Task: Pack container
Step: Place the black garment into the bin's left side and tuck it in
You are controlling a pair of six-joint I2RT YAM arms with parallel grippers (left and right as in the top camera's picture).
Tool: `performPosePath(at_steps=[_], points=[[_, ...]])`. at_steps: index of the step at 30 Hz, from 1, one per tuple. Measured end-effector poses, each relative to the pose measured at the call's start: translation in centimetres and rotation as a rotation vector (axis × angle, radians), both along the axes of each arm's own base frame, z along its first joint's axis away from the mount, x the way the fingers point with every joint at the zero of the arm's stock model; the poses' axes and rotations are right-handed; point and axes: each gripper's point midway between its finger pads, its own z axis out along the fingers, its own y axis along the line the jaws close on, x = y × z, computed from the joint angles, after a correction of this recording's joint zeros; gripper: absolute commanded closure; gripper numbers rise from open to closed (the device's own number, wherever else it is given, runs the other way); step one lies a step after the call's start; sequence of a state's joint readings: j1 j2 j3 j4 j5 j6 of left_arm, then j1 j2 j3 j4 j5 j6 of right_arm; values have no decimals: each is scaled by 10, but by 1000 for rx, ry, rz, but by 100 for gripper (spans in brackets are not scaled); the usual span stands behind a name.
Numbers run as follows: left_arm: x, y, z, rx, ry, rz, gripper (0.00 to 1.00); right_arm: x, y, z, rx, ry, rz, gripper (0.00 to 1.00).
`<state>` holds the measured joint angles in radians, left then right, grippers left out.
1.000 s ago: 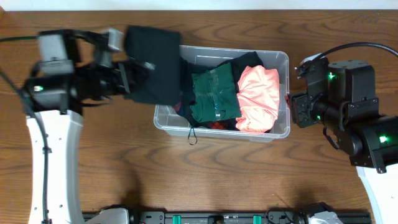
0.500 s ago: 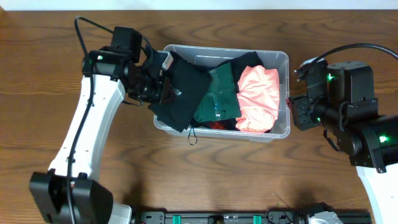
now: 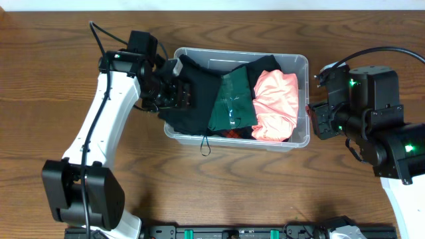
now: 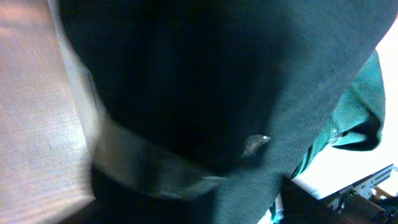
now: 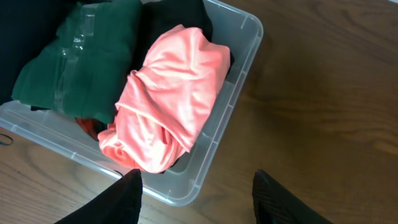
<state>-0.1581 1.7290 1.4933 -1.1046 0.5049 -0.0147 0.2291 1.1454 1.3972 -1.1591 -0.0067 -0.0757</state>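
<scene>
The container (image 3: 300, 61) is a clear bin at the middle of the table. In it lie a black garment (image 3: 192, 99) at the left end, a dark green garment (image 3: 231, 99) in the middle and a salmon-pink garment (image 3: 273, 106) at the right. My left gripper (image 3: 176, 93) sits over the bin's left rim, against the black garment. That black garment (image 4: 217, 93) fills the left wrist view and hides the jaws. My right gripper (image 5: 196, 180) hangs open and empty just right of the container (image 5: 231, 99), near the salmon-pink garment (image 5: 168, 99).
A thin black cord loop (image 3: 206, 145) hangs over the bin's front wall onto the wooden table (image 3: 133, 179). A dark rail with green clips (image 3: 232, 232) runs along the table's front edge. The right arm's cable (image 3: 372, 50) arcs above it.
My left arm has swung right, carrying the black garment from beside the bin onto its left end, where the cloth has settled lower. The right arm has not moved.
</scene>
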Motion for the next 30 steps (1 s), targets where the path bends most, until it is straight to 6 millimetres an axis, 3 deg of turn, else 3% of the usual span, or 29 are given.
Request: performPosePath(at_steps=[7, 10, 15, 20, 22, 25, 26, 30], points=[[-1, -3, 4, -5, -2, 11, 2, 0, 0, 0, 0, 1, 0, 45], [4, 7, 12, 50, -60, 43, 2, 0, 0, 0, 0, 1, 0, 45], [32, 31, 57, 160, -319, 129, 2, 0, 0, 0, 0, 2, 0, 45], [48, 27, 95, 200, -507, 130, 2, 0, 0, -1, -1, 4, 0, 45], [48, 17, 94, 206, -521, 99, 3, 1, 0, -2, -2, 9, 0, 45], [46, -4, 80, 219, -501, 23, 32, 2, 1, -5, -4, 19, 0, 45], [46, -8, 77, 219, -492, 17, 36, 2, 1, -5, -5, 19, 0, 45], [50, -18, 44, 240, -413, -15, 38, 3, 1, -6, -5, 22, 0, 45]])
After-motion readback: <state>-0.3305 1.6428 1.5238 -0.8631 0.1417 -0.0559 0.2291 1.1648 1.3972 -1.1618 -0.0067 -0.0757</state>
